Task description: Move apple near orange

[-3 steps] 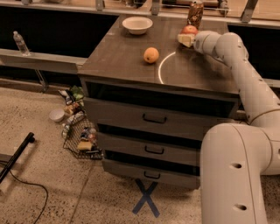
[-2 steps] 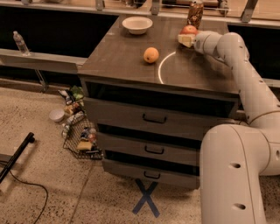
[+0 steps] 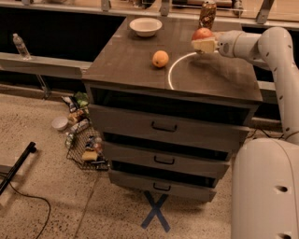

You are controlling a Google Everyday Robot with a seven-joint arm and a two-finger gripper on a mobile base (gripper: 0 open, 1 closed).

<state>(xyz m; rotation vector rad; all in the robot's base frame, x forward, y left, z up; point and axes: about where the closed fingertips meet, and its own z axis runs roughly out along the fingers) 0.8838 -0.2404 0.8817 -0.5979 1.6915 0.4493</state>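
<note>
The apple (image 3: 202,33), a larger red-orange fruit, sits at the back right of the dark cabinet top (image 3: 140,65). My gripper (image 3: 203,45) reaches in from the right and is right against the apple's near side, covering its lower part. The orange (image 3: 160,59), smaller and yellow-orange, lies on the cabinet top to the left of and nearer than the apple, beside a white curved line (image 3: 175,67). The orange is well apart from the gripper.
A white bowl (image 3: 145,26) stands at the back left of the top. A brown can (image 3: 207,14) stands just behind the apple. The cabinet has drawers (image 3: 163,127) in front. A wire basket of litter (image 3: 86,147) and a water bottle (image 3: 21,45) are at the left.
My gripper has closed and my arm has swung to the right. My gripper stays against the apple but has shifted a few centimetres; the apple has moved a little nearer, and the orange has not moved.
</note>
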